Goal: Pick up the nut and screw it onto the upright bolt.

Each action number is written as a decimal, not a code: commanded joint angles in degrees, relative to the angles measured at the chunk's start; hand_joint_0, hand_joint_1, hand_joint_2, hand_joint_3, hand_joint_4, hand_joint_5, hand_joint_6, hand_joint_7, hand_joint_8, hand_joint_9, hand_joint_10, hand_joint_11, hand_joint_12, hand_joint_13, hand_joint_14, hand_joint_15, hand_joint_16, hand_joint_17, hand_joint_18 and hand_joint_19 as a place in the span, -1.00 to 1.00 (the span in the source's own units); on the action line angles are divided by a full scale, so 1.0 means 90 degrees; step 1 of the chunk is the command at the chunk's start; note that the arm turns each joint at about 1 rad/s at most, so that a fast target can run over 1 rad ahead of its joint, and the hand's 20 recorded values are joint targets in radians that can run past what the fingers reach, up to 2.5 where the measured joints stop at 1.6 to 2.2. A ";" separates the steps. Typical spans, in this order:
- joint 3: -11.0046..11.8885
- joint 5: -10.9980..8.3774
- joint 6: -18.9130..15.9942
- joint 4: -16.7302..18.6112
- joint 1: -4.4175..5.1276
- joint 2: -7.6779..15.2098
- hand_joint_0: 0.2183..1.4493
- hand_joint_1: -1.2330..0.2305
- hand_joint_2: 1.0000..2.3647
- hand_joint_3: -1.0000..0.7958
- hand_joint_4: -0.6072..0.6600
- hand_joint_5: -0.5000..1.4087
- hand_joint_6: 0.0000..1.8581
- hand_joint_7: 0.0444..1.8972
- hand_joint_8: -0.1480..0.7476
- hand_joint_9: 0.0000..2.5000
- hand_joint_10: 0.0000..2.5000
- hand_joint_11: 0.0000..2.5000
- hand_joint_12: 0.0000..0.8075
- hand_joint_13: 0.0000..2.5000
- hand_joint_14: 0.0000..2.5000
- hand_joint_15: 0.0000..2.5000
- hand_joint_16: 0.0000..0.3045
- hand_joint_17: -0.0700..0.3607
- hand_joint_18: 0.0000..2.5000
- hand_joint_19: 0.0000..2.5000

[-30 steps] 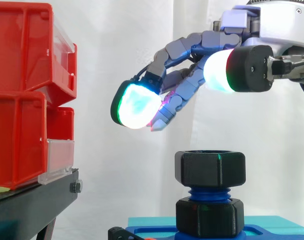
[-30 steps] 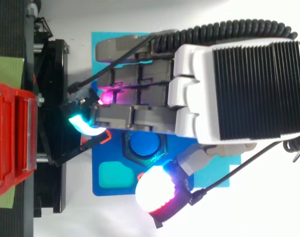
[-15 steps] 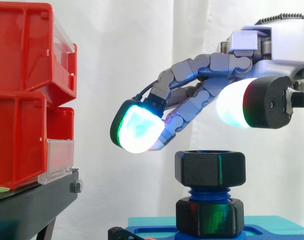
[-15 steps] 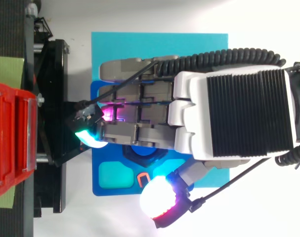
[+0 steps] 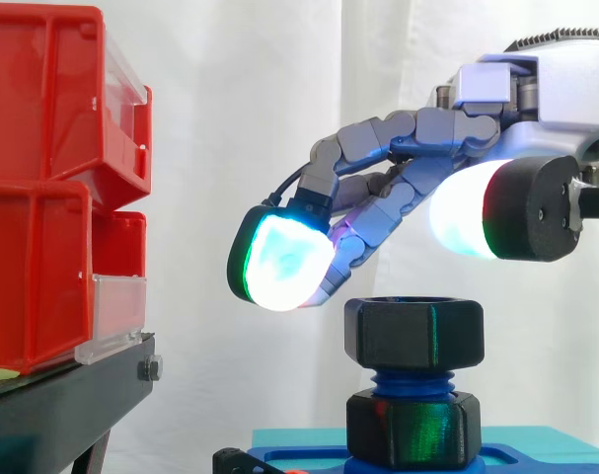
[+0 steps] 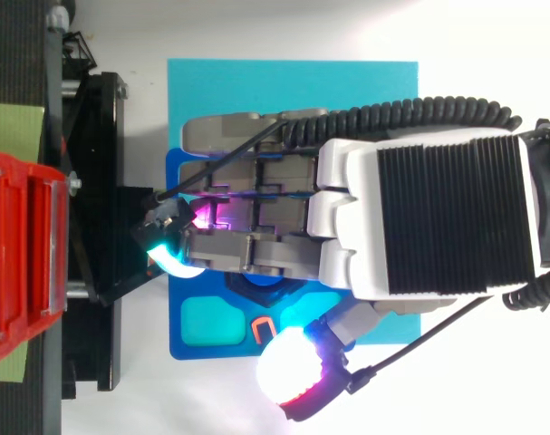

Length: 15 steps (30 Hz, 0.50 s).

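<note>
**Hand poised over the nut: close on the flats before you turn**

The red bins (image 5: 42, 178) on their black stand (image 5: 77, 395) fill the left of the side view and are well apart from your work, so ignore them. The hand (image 5: 417, 133) comes in from the upper right and hangs above the lower-centre of the frame. Its fingers are loosely curved and spread away from the thumb, and it holds nothing.

Below it, the blue fixture (image 6: 179, 349) carries the upright bolt (image 5: 413, 382). The nut (image 5: 413, 333) already sits on top of the bolt's thread, level, with bare thread showing between it and a second black nut (image 5: 413, 427) at the base. You cannot tell how far the thread has caught.

Lower the hand straight down until the glowing finger pad (image 5: 284, 262) and the thumb pad (image 5: 462, 212) flank the nut, which both now clear. Close them on opposite flats, not corners. Press lightly and keep the nut level as you twist; a tilt would likely cross the thread.
</note>
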<state>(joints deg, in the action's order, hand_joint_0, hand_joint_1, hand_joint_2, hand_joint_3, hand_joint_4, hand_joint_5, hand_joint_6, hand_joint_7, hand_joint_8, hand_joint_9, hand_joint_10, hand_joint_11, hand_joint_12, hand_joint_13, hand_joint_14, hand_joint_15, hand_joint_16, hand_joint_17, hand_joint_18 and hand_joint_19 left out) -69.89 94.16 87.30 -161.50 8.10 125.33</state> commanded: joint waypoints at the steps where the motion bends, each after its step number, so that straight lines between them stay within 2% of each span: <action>1: 0.0002 -0.0003 -0.0003 -0.0014 -0.0002 0.0000 -0.55 0.34 -1.00 -0.44 0.35 -0.56 -0.46 0.10 -0.19 -0.57 -1.00 -1.00 -0.40 -0.52 -1.00 -1.00 -0.84 -0.42 -0.80 -1.00; 15: 0.0002 0.0006 -0.0003 -0.0229 -0.0021 0.0000 -0.54 0.33 -1.00 -0.44 0.35 -0.54 -0.46 0.15 -0.17 -0.54 -1.00 -1.00 -0.40 -0.48 -1.00 -1.00 -0.84 -0.42 -0.77 -1.00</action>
<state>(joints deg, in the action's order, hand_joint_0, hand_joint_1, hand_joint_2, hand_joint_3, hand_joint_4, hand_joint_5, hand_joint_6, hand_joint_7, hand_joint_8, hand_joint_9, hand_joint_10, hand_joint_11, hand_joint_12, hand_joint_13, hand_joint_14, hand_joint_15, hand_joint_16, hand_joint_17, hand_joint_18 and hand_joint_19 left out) -69.87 94.19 87.24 -163.26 8.02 125.33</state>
